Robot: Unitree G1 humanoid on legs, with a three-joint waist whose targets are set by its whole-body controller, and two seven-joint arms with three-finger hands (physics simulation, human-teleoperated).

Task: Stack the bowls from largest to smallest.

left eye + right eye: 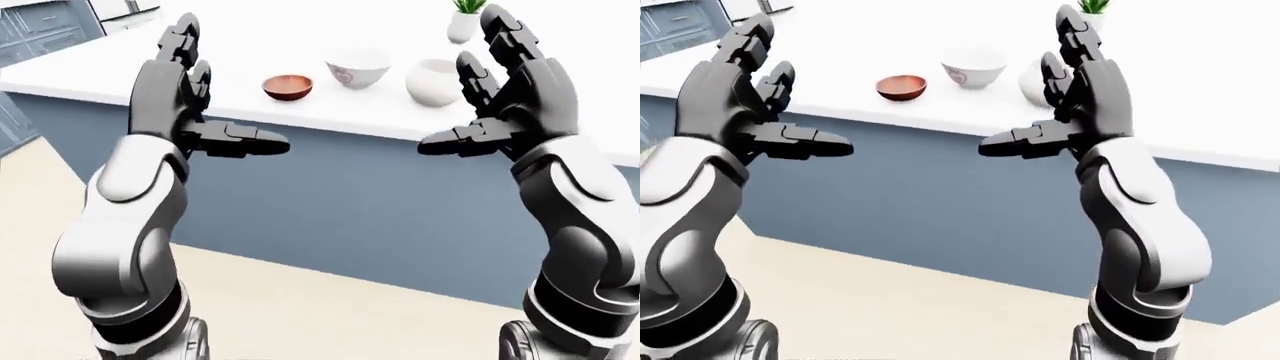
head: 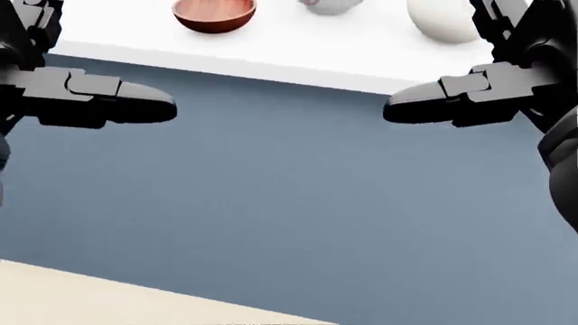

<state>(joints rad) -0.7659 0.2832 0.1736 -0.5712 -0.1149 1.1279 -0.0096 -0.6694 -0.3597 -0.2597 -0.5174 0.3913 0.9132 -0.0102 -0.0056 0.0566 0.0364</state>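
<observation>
Three bowls stand in a row on the white counter top (image 1: 330,112): a small reddish-brown bowl (image 1: 287,86) on the left, a white patterned bowl (image 1: 357,69) in the middle, and a rounder plain white bowl (image 1: 433,81) on the right. All three stand apart, none inside another. My left hand (image 1: 235,86) and right hand (image 1: 458,79) are raised below the counter's near edge, both open with the thumbs pointing inward and nothing in them. In the head view the thumbs (image 2: 108,98) (image 2: 452,101) frame the counter's blue side.
The counter's blue-grey side panel (image 2: 289,189) fills the middle of the head view, above a beige floor (image 1: 300,307). A small potted plant (image 1: 462,22) stands beyond the bowls. Grey cabinets (image 1: 40,30) show at the upper left.
</observation>
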